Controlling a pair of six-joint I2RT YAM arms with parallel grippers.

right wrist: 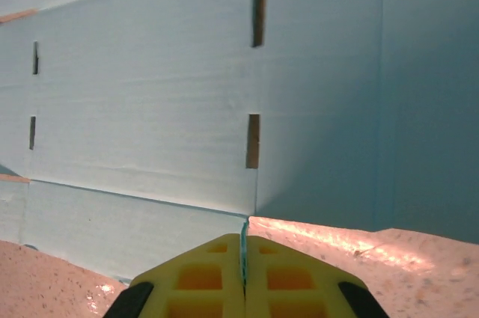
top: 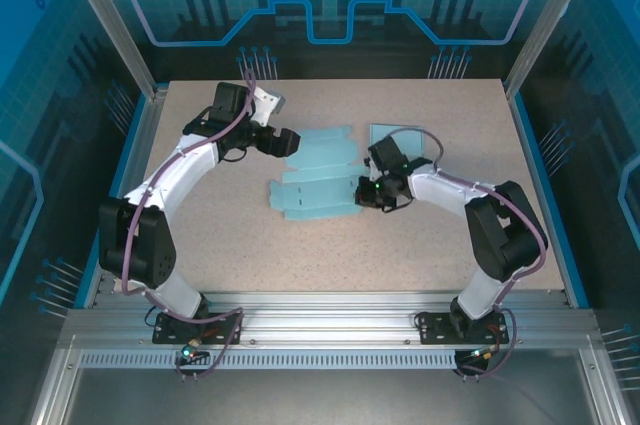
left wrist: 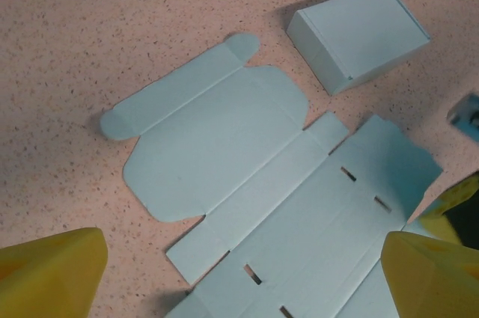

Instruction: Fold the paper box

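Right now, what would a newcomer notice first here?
A flat blue box blank lies unfolded on the table, the right gripper pinching its right edge. A finished blue box sits just beyond it, and the left gripper hangs open over the blank's far-left flap.

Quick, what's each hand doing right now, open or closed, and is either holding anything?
Left hand: open, holding nothing.
Right hand: closed, pinching the edge of the flat paper box.
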